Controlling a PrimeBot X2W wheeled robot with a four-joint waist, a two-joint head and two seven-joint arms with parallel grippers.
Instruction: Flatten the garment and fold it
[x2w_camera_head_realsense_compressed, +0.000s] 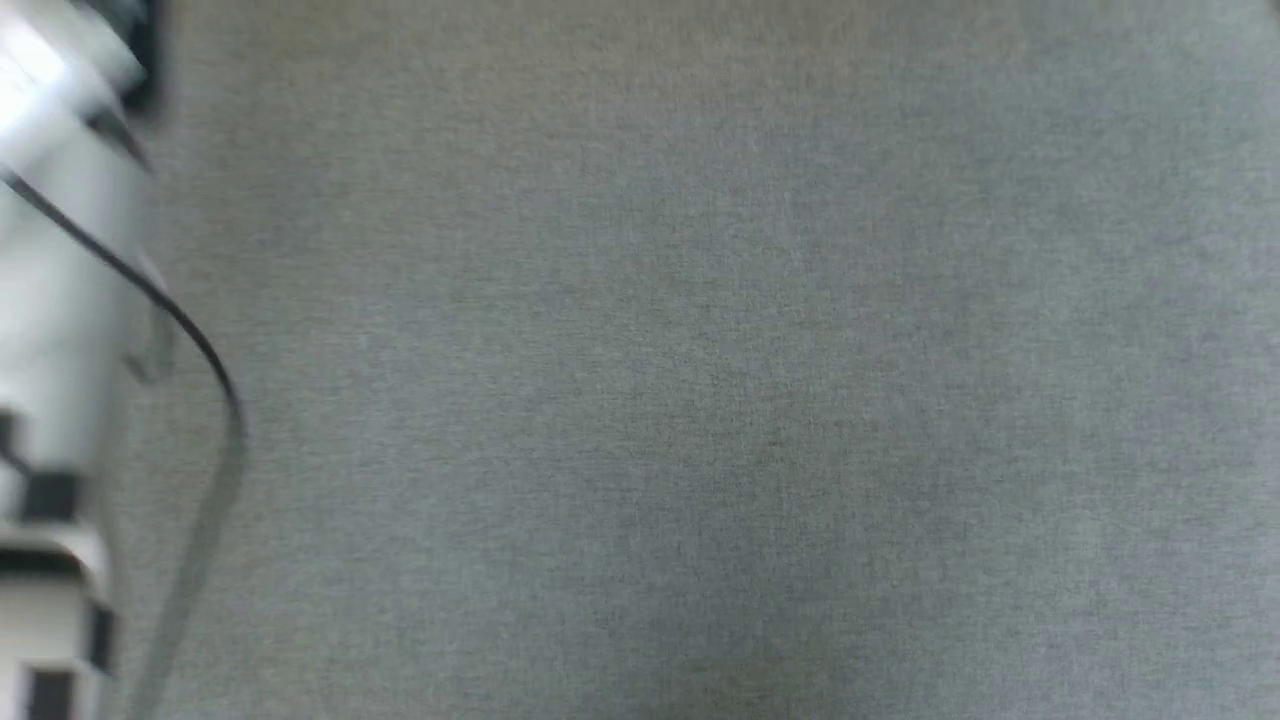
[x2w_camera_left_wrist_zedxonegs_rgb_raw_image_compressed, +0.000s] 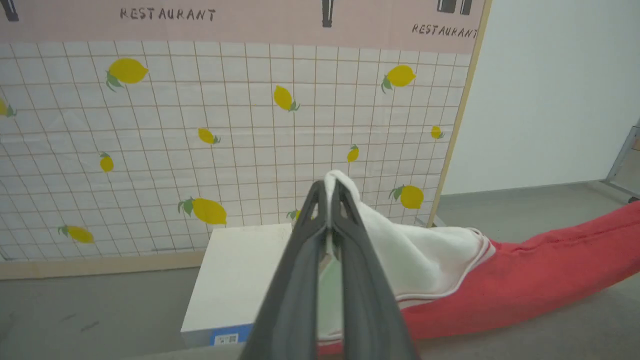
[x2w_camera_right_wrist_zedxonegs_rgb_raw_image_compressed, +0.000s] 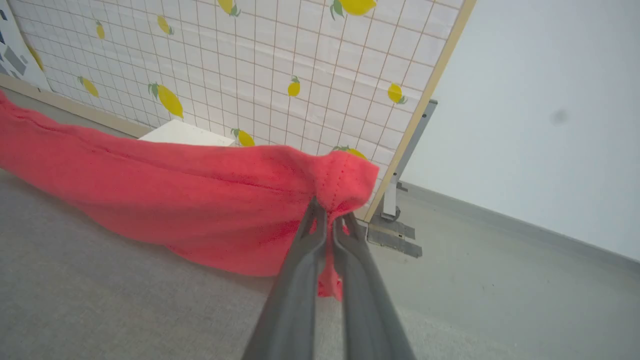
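Note:
The garment (x2w_camera_left_wrist_zedxonegs_rgb_raw_image_compressed: 525, 280) is a red jersey with a white sleeve (x2w_camera_left_wrist_zedxonegs_rgb_raw_image_compressed: 415, 250) trimmed in thin red stripes. It hangs stretched between both arms above the grey surface (x2w_camera_right_wrist_zedxonegs_rgb_raw_image_compressed: 100, 300). My left gripper (x2w_camera_left_wrist_zedxonegs_rgb_raw_image_compressed: 327, 200) is shut on the white sleeve's edge. My right gripper (x2w_camera_right_wrist_zedxonegs_rgb_raw_image_compressed: 327, 220) is shut on a red corner of the garment (x2w_camera_right_wrist_zedxonegs_rgb_raw_image_compressed: 200, 200), whose body sags away to the left in the right wrist view. The letters and number are hidden. In the head view a pale forearm (x2w_camera_head_realsense_compressed: 60, 300) with a black cable shows at the left edge.
A lemon-patterned grid panel (x2w_camera_left_wrist_zedxonegs_rgb_raw_image_compressed: 200, 125) with a wooden frame stands behind the surface. A white box (x2w_camera_left_wrist_zedxonegs_rgb_raw_image_compressed: 235, 280) sits at its foot. A plain white wall (x2w_camera_right_wrist_zedxonegs_rgb_raw_image_compressed: 525, 125) lies to the right, and a metal panel foot (x2w_camera_right_wrist_zedxonegs_rgb_raw_image_compressed: 395, 230) rests on the floor.

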